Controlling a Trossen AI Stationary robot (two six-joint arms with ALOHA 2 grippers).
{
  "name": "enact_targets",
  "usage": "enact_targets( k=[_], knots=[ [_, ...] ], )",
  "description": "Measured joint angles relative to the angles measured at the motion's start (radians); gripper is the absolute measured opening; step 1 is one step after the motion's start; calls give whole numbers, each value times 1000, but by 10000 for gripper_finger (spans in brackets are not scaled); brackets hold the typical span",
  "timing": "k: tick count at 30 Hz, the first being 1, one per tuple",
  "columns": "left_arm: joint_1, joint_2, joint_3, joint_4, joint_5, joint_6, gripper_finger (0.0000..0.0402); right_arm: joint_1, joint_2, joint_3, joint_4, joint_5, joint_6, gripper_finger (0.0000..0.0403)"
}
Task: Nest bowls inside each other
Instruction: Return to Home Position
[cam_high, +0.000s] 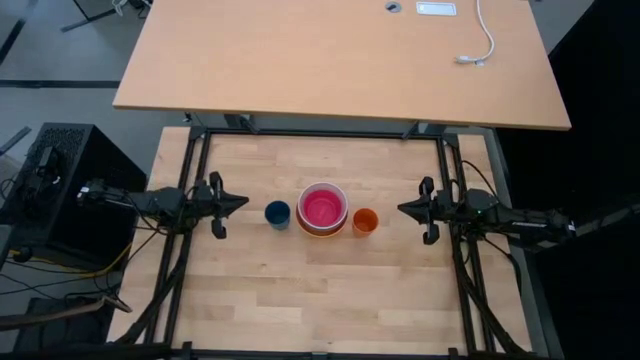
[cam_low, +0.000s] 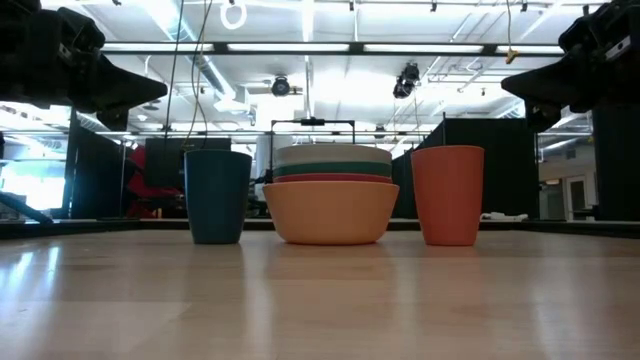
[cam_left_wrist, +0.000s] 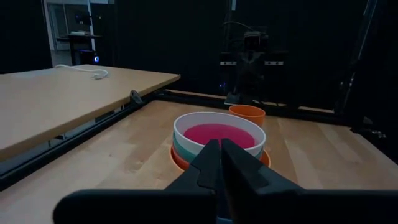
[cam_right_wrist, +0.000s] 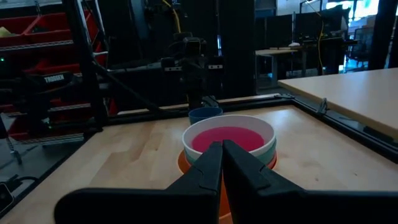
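Open wood is lying all around the group at the middle of the table (cam_high: 300, 300), with bare board running out to the black frame rails on both sides and down to the near edge. The bowls (cam_high: 322, 210) are sitting nested in one stack. The blue cup (cam_high: 277, 214) is standing just beside them on the left arm's side and the orange cup (cam_high: 365, 221) just beside them on the right arm's. The low view is showing narrow gaps between cups and stack, and orange, red, teal and white rims layered upward. Only the high and wrist views are showing the magenta bowl inside on top. The left gripper (cam_high: 238, 202) is hovering raised, short of the blue cup, fingers pressed together and holding nothing. The right gripper (cam_high: 405, 209) is hovering short of the orange cup, likewise closed and empty.
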Motion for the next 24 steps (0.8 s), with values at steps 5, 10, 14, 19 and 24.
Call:
enact_targets(
  k=[5,10,14,19,24],
  knots=[
    [0,0,0,0,0,0,1,0,0,0,0,0,0,0],
    [0,0,0,0,0,0,1,0,0,0,0,0,0,0],
    [0,0,0,0,0,0,1,0,0,0,0,0,0,0],
    [0,0,0,0,0,0,2,0,0,0,0,0,0,0],
    [0,0,0,0,0,0,7,0,0,0,0,0,0,0]
  ],
)
